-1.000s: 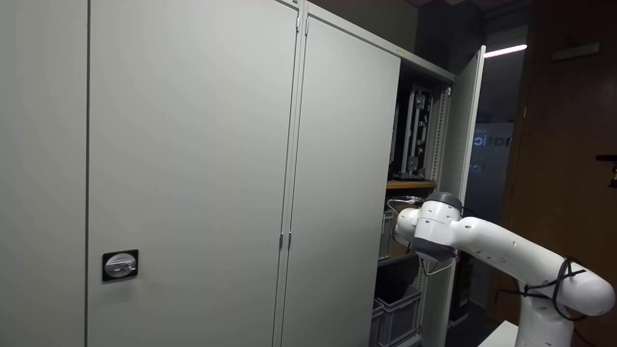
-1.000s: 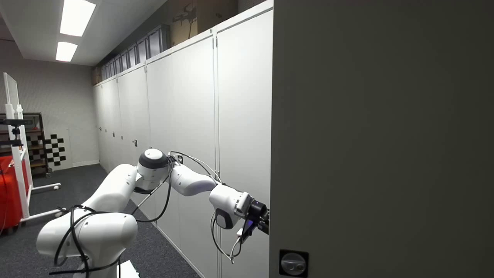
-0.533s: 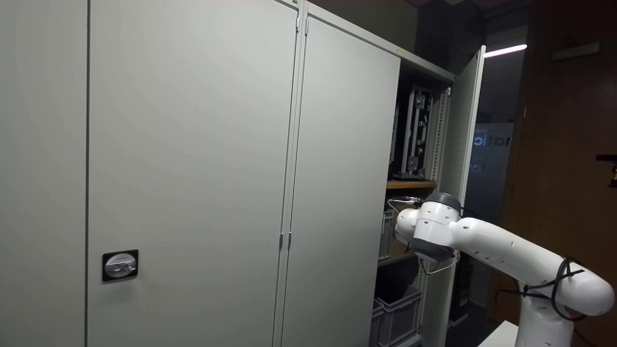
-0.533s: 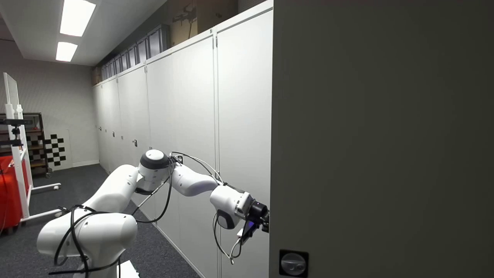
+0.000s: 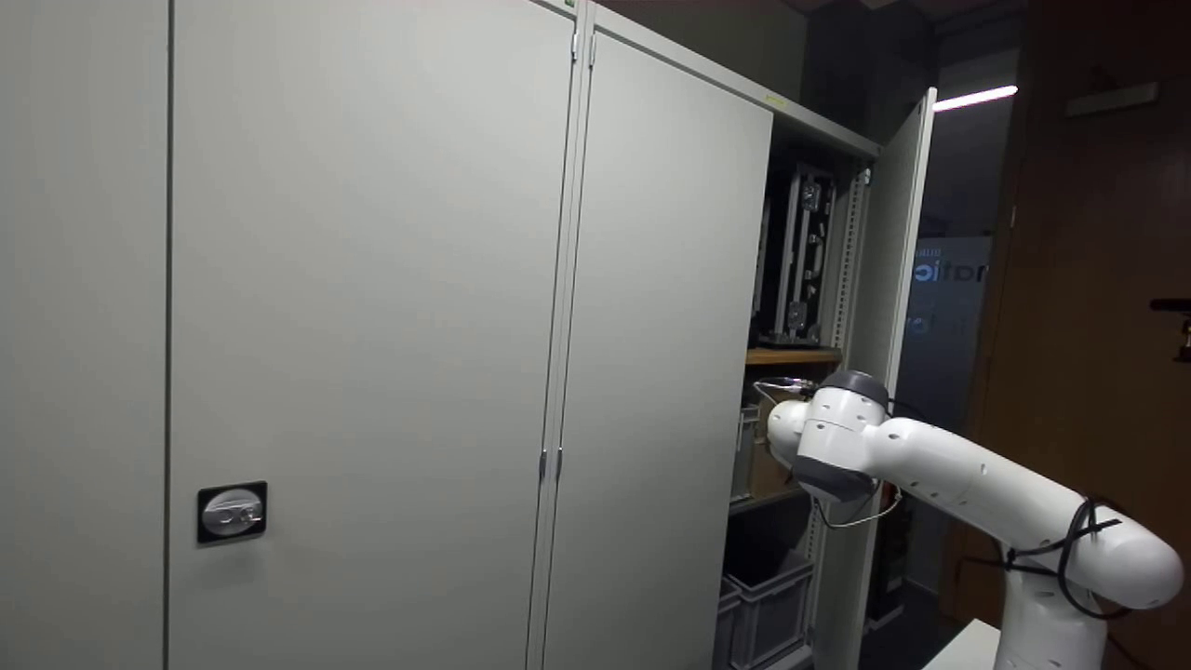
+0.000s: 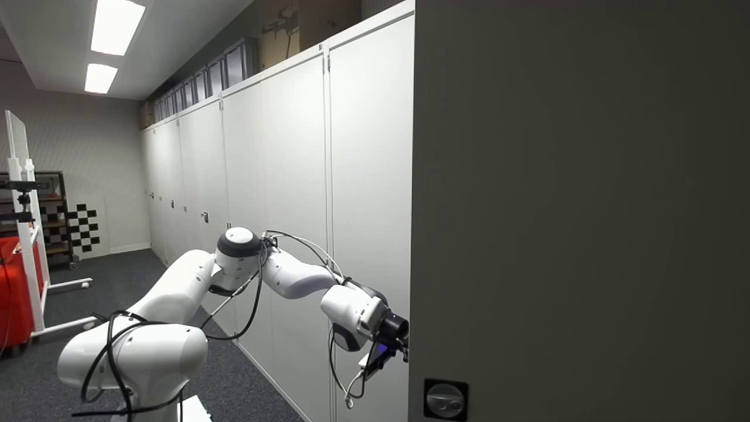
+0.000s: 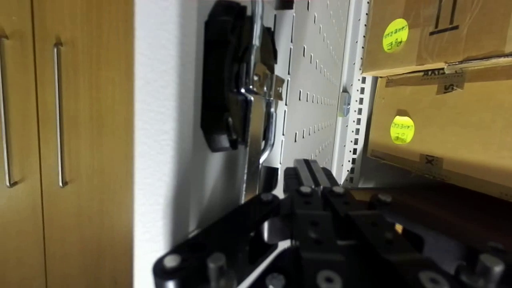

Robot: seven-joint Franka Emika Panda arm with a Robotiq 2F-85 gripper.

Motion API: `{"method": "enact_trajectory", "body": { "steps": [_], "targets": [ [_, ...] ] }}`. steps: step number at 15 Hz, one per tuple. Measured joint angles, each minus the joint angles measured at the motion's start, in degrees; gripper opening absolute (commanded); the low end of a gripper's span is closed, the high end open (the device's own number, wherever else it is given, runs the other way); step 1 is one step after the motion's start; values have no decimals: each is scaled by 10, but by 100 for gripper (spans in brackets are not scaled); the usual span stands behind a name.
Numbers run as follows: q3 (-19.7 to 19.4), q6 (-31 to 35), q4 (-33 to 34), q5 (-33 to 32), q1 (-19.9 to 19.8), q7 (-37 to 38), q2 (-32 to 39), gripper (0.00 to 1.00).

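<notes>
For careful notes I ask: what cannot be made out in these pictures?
Gripper: front end, behind the open door, in an exterior view.
Latch bar: lower end, behind the gripper, wrist view.
Upper box: cut by top and right edges, wrist view.
Upper crate: partly behind the closed door, in an exterior view.

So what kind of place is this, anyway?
Probably a storage area in a lab or office: a row of tall, pale-grey metal cabinets lines the room, brown rectangular cardboard boxes are stacked inside an open cabinet, and a black-and-white checkered panel shows near the far wall.
</notes>
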Motion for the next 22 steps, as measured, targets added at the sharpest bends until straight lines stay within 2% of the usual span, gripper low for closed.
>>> {"method": "enact_trajectory", "body": {
  "steps": [10,22],
  "targets": [
    [0,0,8,75,-43,-95,0,0],
    [-1,0,15,141,-87,-163,0,0]
  ]
}}
